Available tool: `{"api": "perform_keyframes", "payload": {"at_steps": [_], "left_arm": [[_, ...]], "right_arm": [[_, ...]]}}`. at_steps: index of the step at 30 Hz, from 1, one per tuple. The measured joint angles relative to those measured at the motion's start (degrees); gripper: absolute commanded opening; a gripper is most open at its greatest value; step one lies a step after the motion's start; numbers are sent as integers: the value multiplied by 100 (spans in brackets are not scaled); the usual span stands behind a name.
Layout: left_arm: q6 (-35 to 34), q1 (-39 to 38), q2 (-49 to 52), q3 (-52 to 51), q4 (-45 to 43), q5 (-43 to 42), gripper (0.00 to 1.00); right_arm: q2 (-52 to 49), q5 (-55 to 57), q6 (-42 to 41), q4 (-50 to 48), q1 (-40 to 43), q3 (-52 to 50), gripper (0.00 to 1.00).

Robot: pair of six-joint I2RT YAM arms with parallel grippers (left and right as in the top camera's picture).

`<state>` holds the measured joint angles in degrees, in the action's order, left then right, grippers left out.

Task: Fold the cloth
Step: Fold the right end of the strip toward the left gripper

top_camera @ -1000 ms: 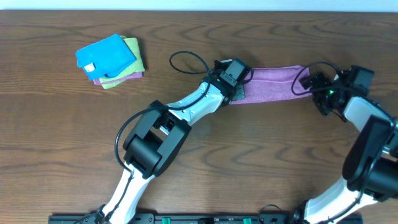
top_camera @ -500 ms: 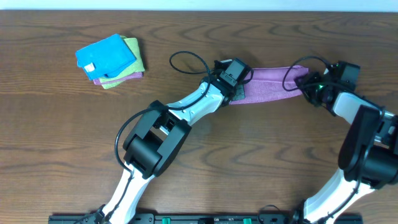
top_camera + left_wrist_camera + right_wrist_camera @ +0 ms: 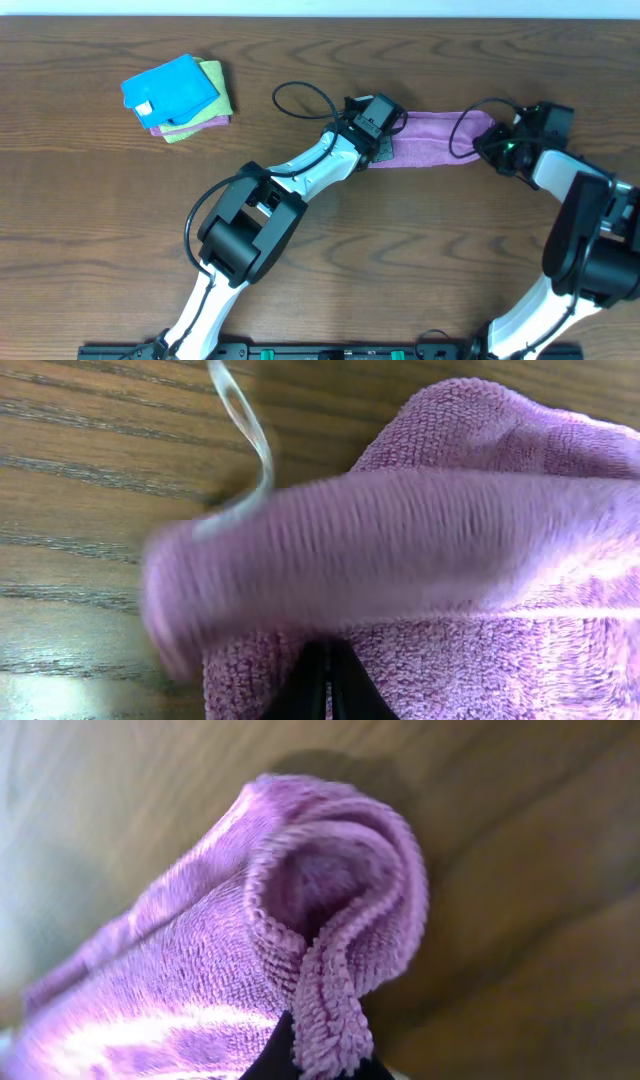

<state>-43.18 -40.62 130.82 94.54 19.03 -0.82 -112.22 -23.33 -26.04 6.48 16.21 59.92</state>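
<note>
Two end effectors pinch the cloth [image 3: 432, 138], jaws pressed together: the left end effector [image 3: 389, 138] on its left end, the right end effector [image 3: 485, 141] on its right. It lies near the worktop's [image 3: 100, 230] far edge, right of centre, with its long axis along that edge.

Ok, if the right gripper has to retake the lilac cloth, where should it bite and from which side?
Bite the cloth at its right end, on the curled hem, coming from the right along its length. The cloth is a narrow band running left-right, the left gripper shut on its other end; the rolled end should give a thick bite. The right gripper is shut there.
</note>
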Motion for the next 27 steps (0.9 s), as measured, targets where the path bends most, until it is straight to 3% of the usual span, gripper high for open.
{"api": "perform_keyframes", "payload": {"at_steps": [11, 27], "left_arm": [[85, 2, -11, 44, 195, 2, 6], [599, 7, -11, 103, 393, -2, 6]], "right_arm": [[857, 262, 732, 330, -693, -48, 1], [1582, 1012, 1475, 463, -702, -48, 1]]}}
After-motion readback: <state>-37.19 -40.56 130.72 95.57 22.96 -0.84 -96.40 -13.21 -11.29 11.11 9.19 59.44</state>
